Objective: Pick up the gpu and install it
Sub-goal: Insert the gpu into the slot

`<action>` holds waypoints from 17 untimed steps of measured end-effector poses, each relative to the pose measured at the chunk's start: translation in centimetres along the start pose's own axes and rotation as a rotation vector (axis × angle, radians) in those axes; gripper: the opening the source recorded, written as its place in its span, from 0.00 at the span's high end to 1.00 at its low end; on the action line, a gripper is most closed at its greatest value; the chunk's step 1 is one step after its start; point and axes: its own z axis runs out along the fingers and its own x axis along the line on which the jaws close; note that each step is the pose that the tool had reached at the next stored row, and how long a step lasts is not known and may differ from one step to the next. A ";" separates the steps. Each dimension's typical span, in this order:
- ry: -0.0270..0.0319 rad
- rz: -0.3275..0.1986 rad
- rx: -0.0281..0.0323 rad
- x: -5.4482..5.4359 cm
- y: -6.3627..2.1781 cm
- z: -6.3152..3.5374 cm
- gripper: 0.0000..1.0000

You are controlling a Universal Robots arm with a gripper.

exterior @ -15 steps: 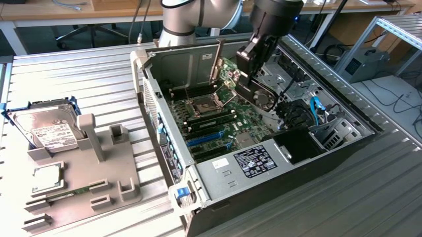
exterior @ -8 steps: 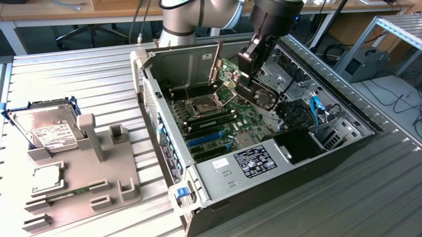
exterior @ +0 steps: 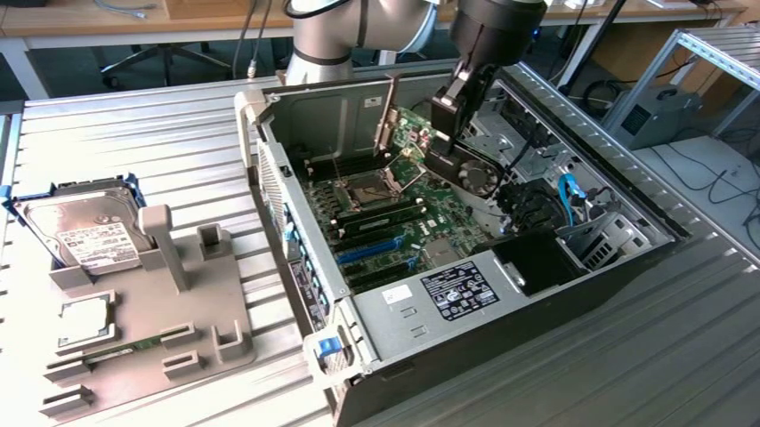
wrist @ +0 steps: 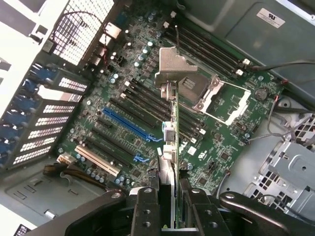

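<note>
Holding gpu (exterior: pixel 411 132) upright, edge down, over motherboard (exterior: pixel 398 218) inside open computer case (exterior: pixel 618 267); claw (wrist: pixel 166 206) clamped narrow on card's upper edge. Pickup done. Card hangs above blue slots (wrist: pixel 125 123), not touching, not seated. Hard drive (exterior: pixel 77 227) sits in gray holder (exterior: pixel 155 320) on table (exterior: pixel 142 133) beside case.
</note>
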 end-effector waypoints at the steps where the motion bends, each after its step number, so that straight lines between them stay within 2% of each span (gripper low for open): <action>1: 0.0002 -0.006 0.0002 0.0 0.00 0.00 0.74; 17: 0.0022 -0.096 0.0027 0.0 -0.02 0.05 0.74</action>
